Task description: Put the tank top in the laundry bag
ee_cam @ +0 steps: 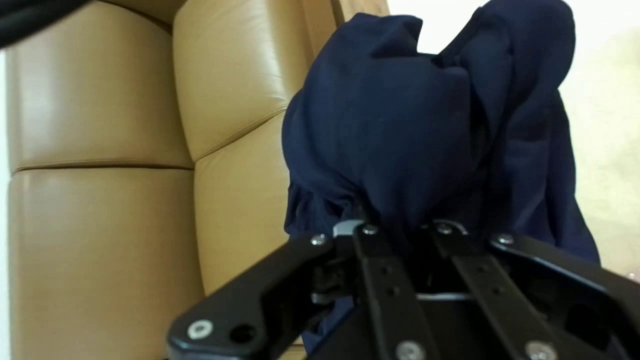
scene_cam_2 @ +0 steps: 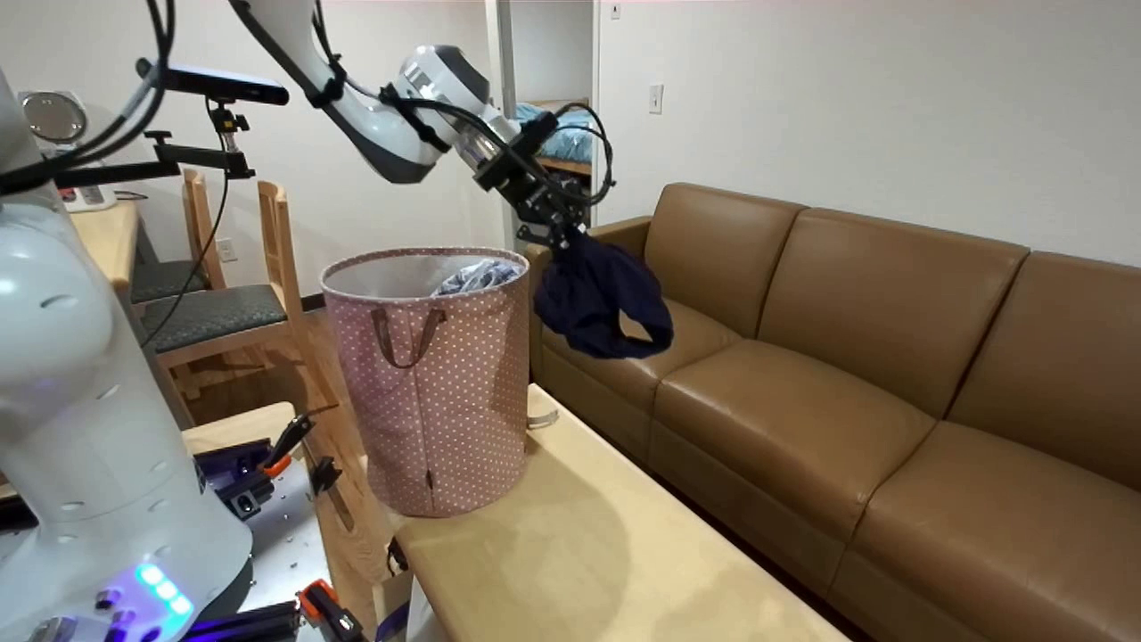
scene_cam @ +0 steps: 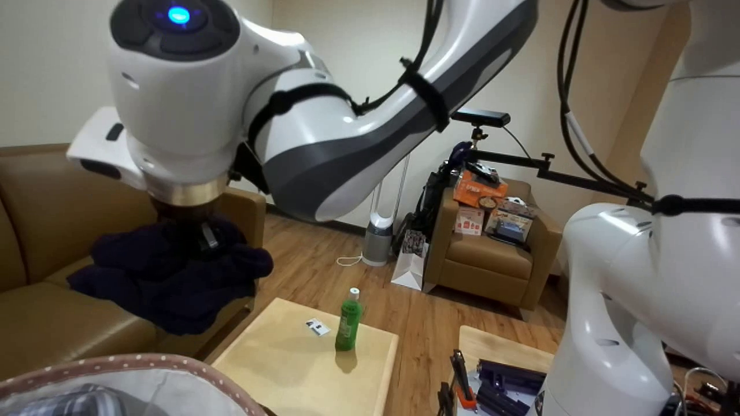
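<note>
The tank top is a dark navy, crumpled garment that hangs in the air in both exterior views. It fills the middle of the wrist view. My gripper is shut on its upper part, and cloth is bunched between the fingers in the wrist view. The fingertips are partly hidden in the cloth. The laundry bag is pink with white dots and a pale inside, and stands upright on the table. Its rim also shows in an exterior view. The garment hangs outside the bag, beside its rim, on the sofa side.
Plaid cloth lies inside the bag. A green bottle and a small card are on the wooden table. A brown sofa runs along the table. Tools lie by the robot base.
</note>
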